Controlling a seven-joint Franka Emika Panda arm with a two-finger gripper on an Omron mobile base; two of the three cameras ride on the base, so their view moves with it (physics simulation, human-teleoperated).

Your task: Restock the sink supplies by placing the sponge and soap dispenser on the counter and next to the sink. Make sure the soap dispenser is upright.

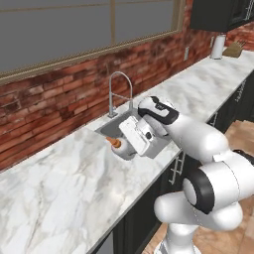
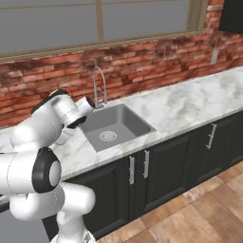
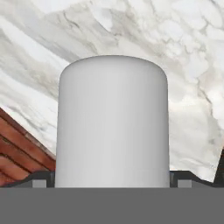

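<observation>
Straddling the soap dispenser (image 1: pixel 120 147) on the worktop (image 1: pixel 64 183) beside the sink (image 2: pixel 116 126), fingers spread wide; release apparently done, sponge placement unconfirmed.

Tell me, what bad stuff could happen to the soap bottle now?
1. The soap dispenser seems to lean, orange pump pointing sideways, right by the sink. If the end effector lets go or bumps it, it might roll into the basin.
2. It may end up lying down on the counter instead of upright.
3. The hand view shows the white bottle very close, so a clumsy squeeze could knock it over.
</observation>
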